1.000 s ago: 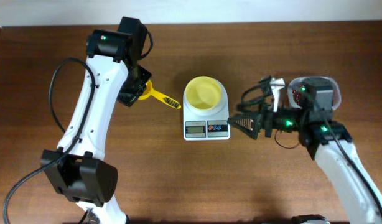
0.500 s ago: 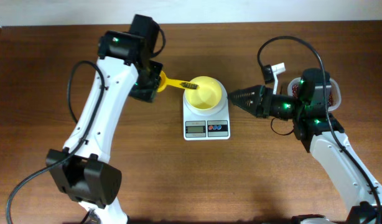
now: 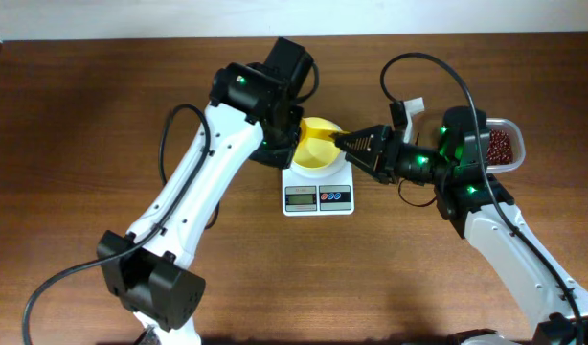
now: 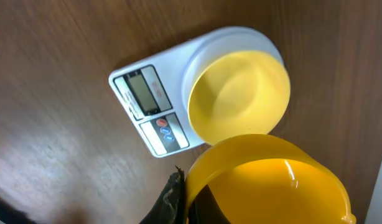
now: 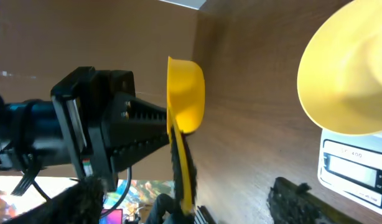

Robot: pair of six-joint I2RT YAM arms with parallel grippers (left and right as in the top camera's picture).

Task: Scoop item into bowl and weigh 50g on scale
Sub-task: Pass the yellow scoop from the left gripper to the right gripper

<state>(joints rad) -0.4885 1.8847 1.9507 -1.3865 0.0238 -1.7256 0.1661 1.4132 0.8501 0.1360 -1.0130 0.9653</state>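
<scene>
The white scale (image 3: 318,197) stands mid-table with the pale yellow bowl (image 3: 320,159) on it. The bowl shows empty in the left wrist view (image 4: 241,93). My left gripper (image 3: 294,134) is shut on the cup rim of a yellow scoop (image 4: 265,186), held just above and behind the bowl. The scoop's handle (image 5: 181,162) points at my right gripper (image 3: 344,141), which is open with the handle between its fingers. The beans (image 3: 502,144) lie in a clear tub at the far right.
The clear tub (image 3: 515,164) sits behind my right wrist. The left arm reaches across the table's back left to the scale. Bare brown table lies in front of the scale and to its left.
My left arm has swung right, carrying the scoop from left of the scale to over the bowl. My right gripper has moved toward the table's back, to the scoop's handle.
</scene>
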